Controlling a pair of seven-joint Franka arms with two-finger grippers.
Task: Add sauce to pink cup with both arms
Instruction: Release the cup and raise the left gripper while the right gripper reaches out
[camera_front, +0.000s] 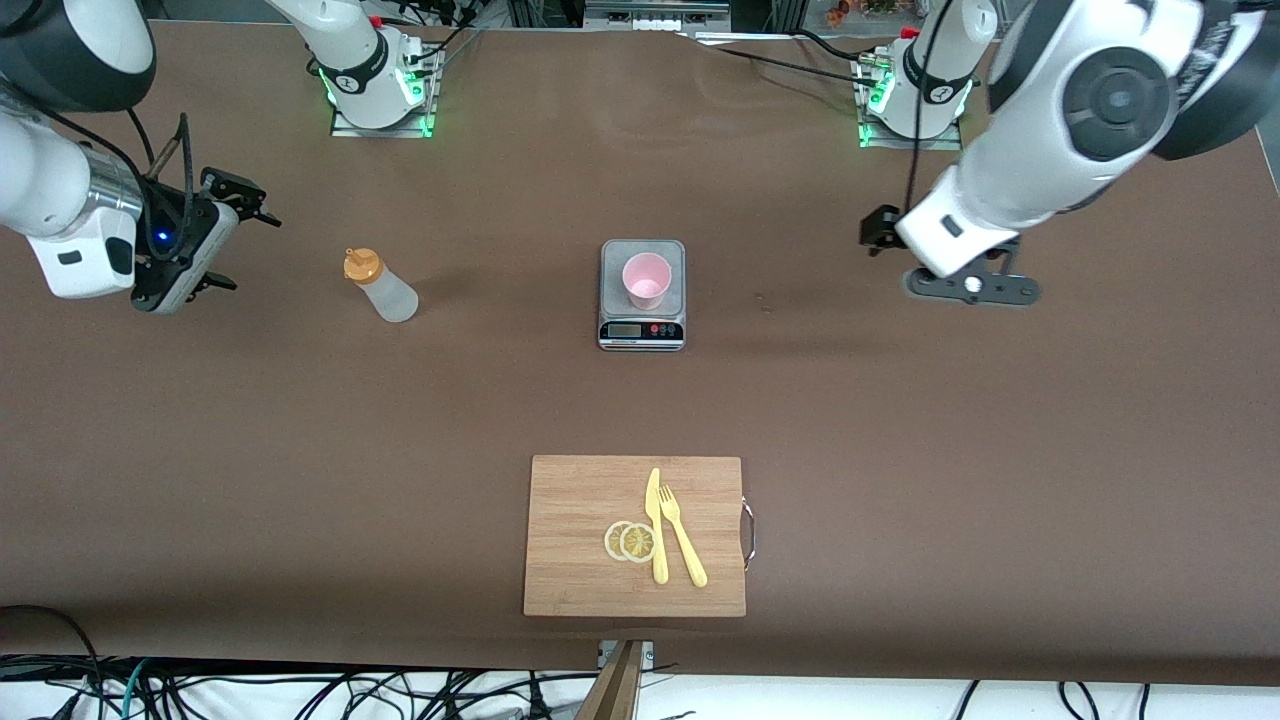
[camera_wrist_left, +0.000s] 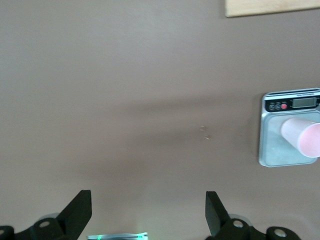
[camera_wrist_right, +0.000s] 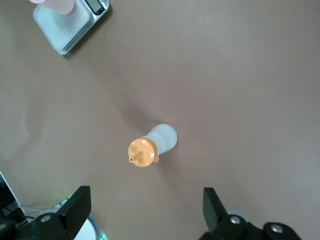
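Observation:
The sauce bottle (camera_front: 385, 288), translucent with an orange cap, stands upright on the brown table toward the right arm's end. My right gripper (camera_front: 245, 245) hovers beside it, open and holding nothing. In the right wrist view the bottle (camera_wrist_right: 155, 145) lies apart from the open right gripper (camera_wrist_right: 147, 195). The pink cup (camera_front: 647, 280) stands on a small kitchen scale (camera_front: 641, 335) at mid-table. My left gripper (camera_front: 965, 290) hangs over bare table toward the left arm's end, open and holding nothing. The left wrist view shows the cup (camera_wrist_left: 302, 136) off to one side of the open left gripper (camera_wrist_left: 148, 200).
A wooden cutting board (camera_front: 580, 530) lies nearer to the front camera than the scale. It carries a yellow knife (camera_front: 656, 525), a yellow fork (camera_front: 682, 535) and two lemon slices (camera_front: 630, 541). Both arm bases stand along the table edge farthest from that camera.

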